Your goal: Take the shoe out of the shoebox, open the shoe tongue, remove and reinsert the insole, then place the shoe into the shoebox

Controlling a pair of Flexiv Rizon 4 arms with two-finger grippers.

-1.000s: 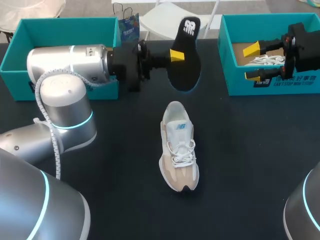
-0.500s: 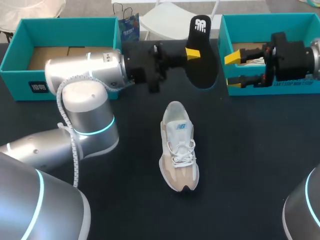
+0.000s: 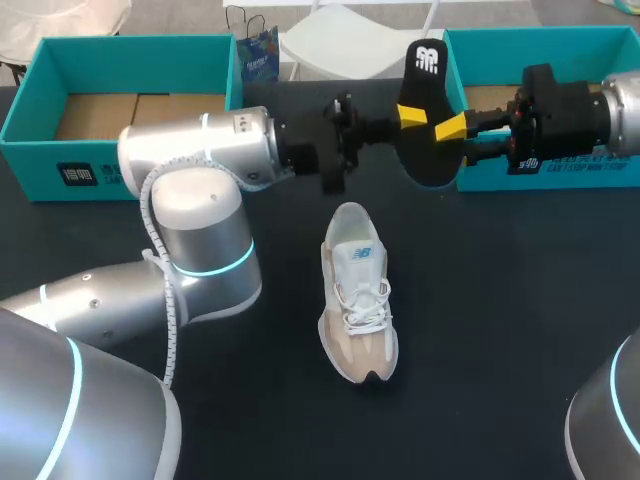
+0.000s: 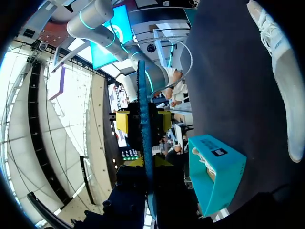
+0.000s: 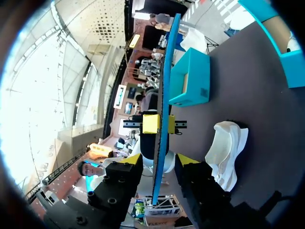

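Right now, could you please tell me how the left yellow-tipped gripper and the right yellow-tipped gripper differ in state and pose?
The left yellow-tipped gripper is shut on the flat black insole, holding it aloft; the right yellow-tipped gripper is open, fingers straddling that insole without touching. The left one comes in from the left side, the right one from the right. Both meet at the insole.

A dark bench (image 3: 500, 330) spans the head view under even light, its matte top showing only soft shadows.
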